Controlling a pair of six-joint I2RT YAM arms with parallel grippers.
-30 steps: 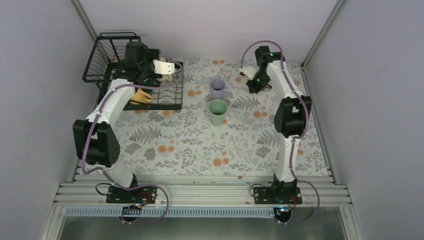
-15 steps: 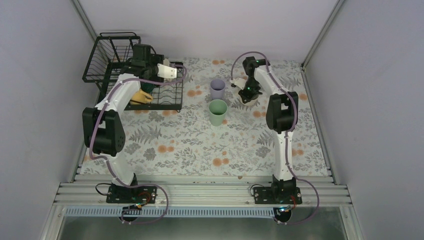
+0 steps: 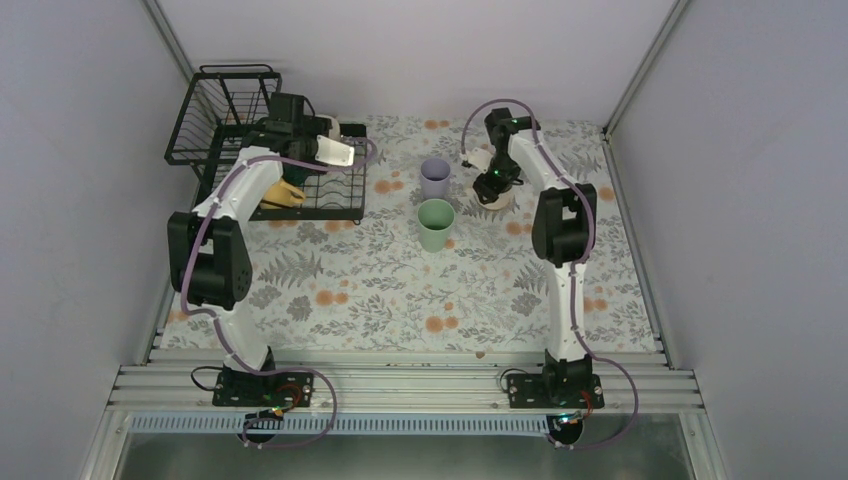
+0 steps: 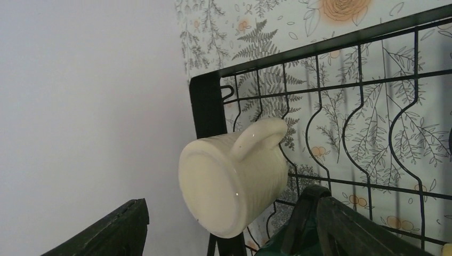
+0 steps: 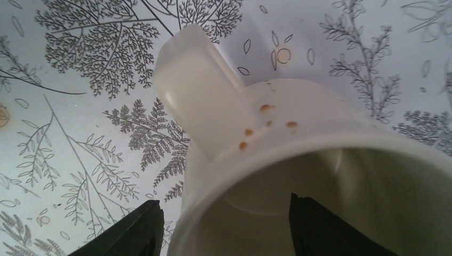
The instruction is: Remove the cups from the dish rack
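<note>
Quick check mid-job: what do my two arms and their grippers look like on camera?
The left arm and right arm match: white links between chunky black joints, on black bases. A lavender cable loops along each arm. The left gripper and right gripper have flat, near-black fingers. From above, a white housing shows at each wrist.

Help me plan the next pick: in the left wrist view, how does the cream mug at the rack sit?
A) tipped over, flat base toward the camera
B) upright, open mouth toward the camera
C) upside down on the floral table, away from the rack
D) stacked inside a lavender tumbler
A: the cream mug turns its flat base to the camera, handle uppermost, against the dish rack wires.
</note>
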